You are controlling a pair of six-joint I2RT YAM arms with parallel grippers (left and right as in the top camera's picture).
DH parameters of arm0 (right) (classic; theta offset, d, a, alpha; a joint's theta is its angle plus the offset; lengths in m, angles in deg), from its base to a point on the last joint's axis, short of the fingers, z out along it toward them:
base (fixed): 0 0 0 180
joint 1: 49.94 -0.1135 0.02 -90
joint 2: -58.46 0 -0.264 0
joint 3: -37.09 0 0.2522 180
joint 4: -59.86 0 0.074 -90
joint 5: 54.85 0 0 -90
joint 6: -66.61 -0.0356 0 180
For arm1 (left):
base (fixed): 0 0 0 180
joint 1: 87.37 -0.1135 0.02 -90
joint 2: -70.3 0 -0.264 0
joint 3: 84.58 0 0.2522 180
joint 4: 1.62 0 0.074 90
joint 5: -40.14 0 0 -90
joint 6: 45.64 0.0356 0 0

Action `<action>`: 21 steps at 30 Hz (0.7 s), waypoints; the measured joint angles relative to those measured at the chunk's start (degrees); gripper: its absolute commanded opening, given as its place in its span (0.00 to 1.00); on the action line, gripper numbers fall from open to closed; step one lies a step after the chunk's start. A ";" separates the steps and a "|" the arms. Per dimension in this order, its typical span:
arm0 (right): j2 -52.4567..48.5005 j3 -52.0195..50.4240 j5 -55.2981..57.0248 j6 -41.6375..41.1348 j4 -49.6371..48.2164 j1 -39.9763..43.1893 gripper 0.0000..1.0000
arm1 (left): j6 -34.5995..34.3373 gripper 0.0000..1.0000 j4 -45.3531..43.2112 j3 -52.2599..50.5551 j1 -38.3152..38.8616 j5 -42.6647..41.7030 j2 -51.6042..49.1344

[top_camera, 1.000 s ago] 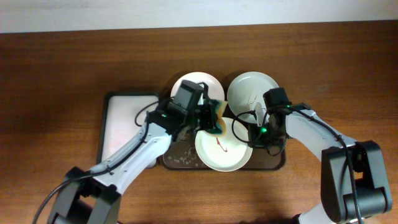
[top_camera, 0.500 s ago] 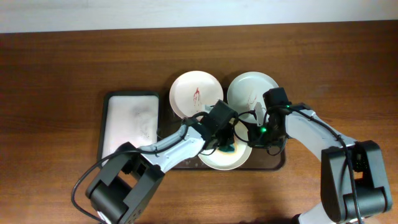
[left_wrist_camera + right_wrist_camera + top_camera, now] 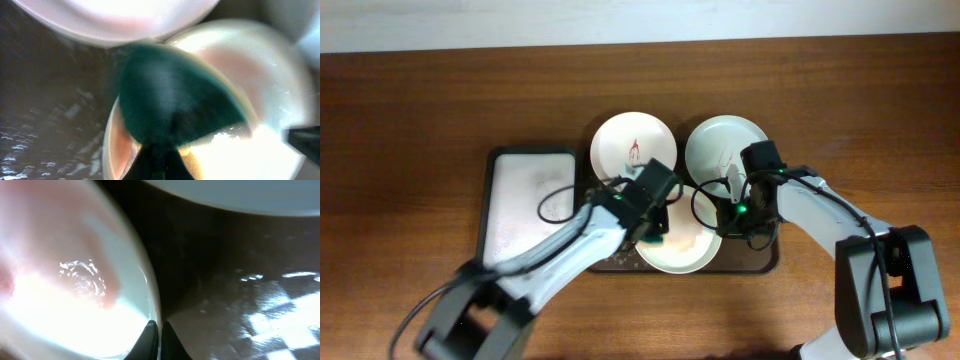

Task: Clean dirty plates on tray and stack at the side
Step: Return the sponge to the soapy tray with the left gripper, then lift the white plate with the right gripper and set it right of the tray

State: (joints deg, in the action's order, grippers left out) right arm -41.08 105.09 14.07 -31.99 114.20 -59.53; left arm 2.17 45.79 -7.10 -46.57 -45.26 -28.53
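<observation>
Three white plates sit on the dark brown tray (image 3: 763, 262). The back left plate (image 3: 631, 146) has a red smear. The back right plate (image 3: 725, 144) has thin marks. The front plate (image 3: 685, 248) looks wet and pinkish. My left gripper (image 3: 655, 226) is shut on a dark green sponge (image 3: 170, 102), which presses on the front plate's left part (image 3: 260, 105). My right gripper (image 3: 159, 330) is shut on the front plate's right rim (image 3: 145, 280); it also shows in the overhead view (image 3: 728, 214).
A smaller black-rimmed white tray (image 3: 525, 205) lies left of the brown tray. The brown tray's floor is wet and soapy (image 3: 45, 115) (image 3: 250, 305). Bare wooden table (image 3: 410, 120) surrounds both trays.
My left arm swung from the back left plate to the front plate, then drew back left with the sponge. The front plate's red mark is now a pink smear. The right arm stayed put.
</observation>
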 measured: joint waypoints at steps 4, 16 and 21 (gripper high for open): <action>0.00 0.00 0.70 0.17 0.50 0.00 0.25 | 4.46 0.00 4.37 0.02 -9.18 1.84 7.54; 0.00 0.00 1.09 -0.20 0.28 -0.02 0.04 | 24.30 0.00 4.59 -3.32 -34.73 0.22 3.43; 4.37 0.66 7.28 -0.68 0.66 -3.45 0.04 | 29.22 0.73 0.61 -3.52 -34.82 -3.37 -3.37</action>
State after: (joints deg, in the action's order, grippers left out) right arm -36.71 105.74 21.35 -32.67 114.86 -62.98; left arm 31.39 46.40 -10.62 -81.39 -48.62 -31.89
